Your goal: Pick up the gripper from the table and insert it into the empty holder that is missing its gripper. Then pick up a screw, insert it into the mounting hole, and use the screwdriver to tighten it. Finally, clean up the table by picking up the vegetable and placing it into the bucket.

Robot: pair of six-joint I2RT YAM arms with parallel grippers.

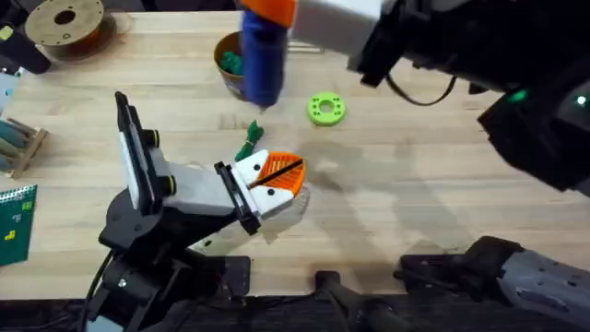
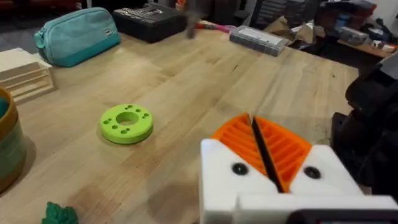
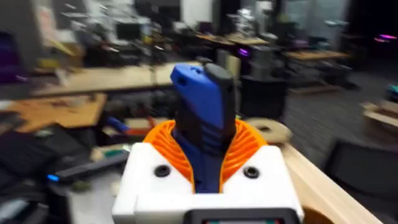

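Right gripper [image 3: 205,162] raised, clamped on one blue screwdriver [image 1: 263,65], hanging over one bucket [image 1: 228,57]. Left gripper [image 1: 277,180] closed, pads together, on desk [image 1: 415,175]. One vegetable [image 1: 250,143] just beyond it; one green disc [image 1: 325,109] farther off.

Seen from above: right pincer [image 1: 269,17] raised high near the far edge, large and blurred, orange pads clamped around the blue screwdriver [image 1: 263,65], which hangs over the olive-yellow bucket [image 1: 230,57]. Left pincer [image 1: 281,177] low over the wooden tabletop [image 1: 415,157], white blocks with orange ribbed pads pressed together. Dark green vegetable [image 1: 251,141] lying just beyond those pads. Bright green disc [image 1: 325,109] to the right of the bucket. Brown filament spool [image 1: 64,23] at the far left corner.
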